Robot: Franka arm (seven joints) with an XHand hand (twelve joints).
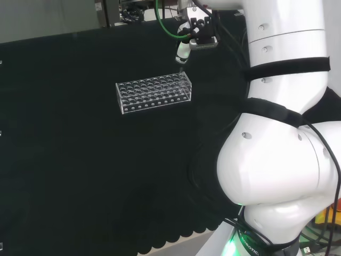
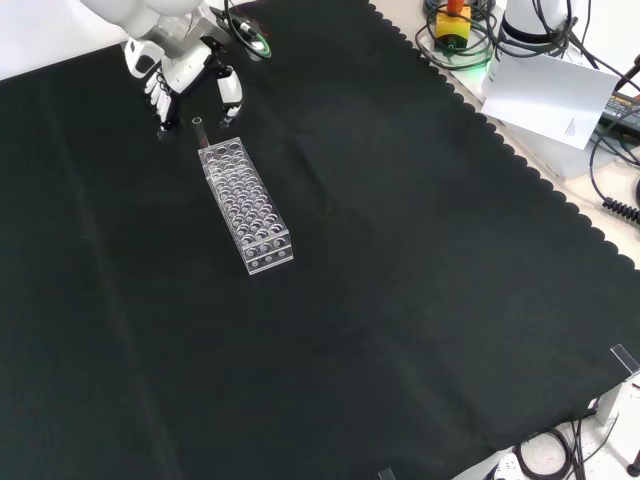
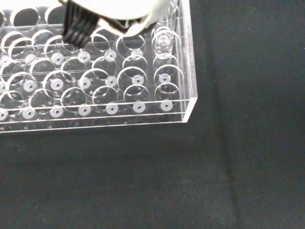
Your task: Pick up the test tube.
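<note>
A clear test tube [image 2: 198, 127] stands upright in a corner hole at the far end of the clear plastic rack [image 2: 248, 208]; its rim rises above the rack's top. The hand [image 2: 185, 72] hovers just above that end, fingers [image 2: 160, 100] and thumb spread to either side of the tube without touching it, holding nothing. In the head view the hand [image 1: 193, 31] hangs over the right end of the rack [image 1: 153, 92], one finger [image 1: 182, 52] pointing down. The wrist view looks down on the rack [image 3: 95, 86], with the tube [image 3: 163, 40] in its corner hole and a blurred part of the hand [image 3: 114, 9].
Black cloth [image 2: 400, 280] stretches out around the rack. In the front view cables and a white sheet of paper [image 2: 548, 95] lie beyond the cloth's scalloped edge at top right. The arm's white links [image 1: 282, 133] rise at the head view's right.
</note>
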